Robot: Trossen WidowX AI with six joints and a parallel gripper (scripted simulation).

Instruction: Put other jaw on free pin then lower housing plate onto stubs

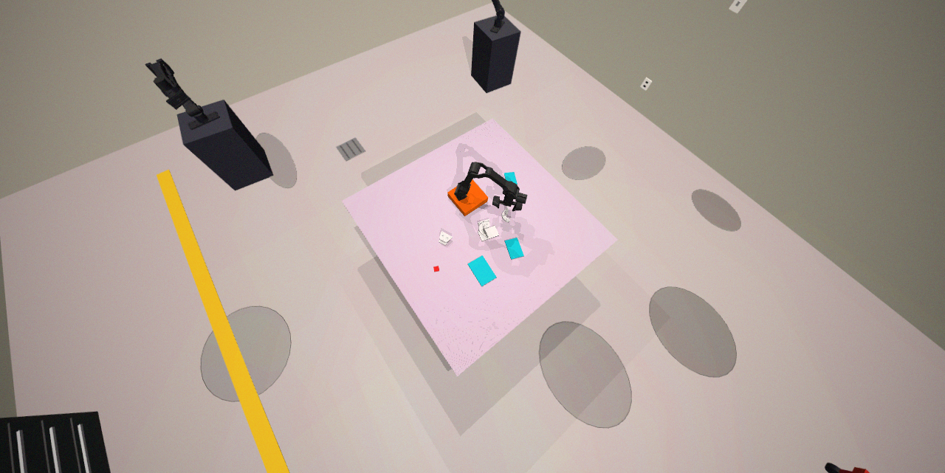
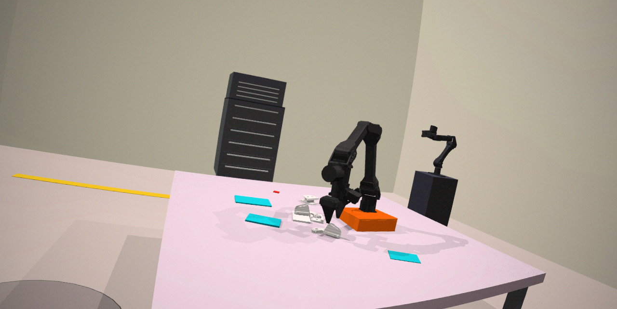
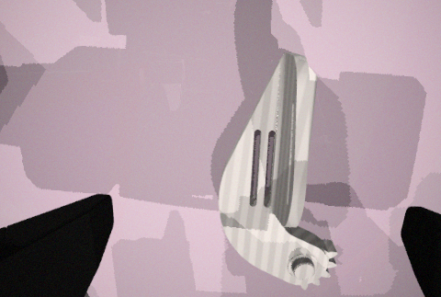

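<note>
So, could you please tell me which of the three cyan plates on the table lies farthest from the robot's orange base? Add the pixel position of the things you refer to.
The largest cyan plate [image 1: 482,271] [image 2: 252,201]; both smaller ones lie closer to the orange base [image 1: 472,204] [image 2: 376,224].
</note>
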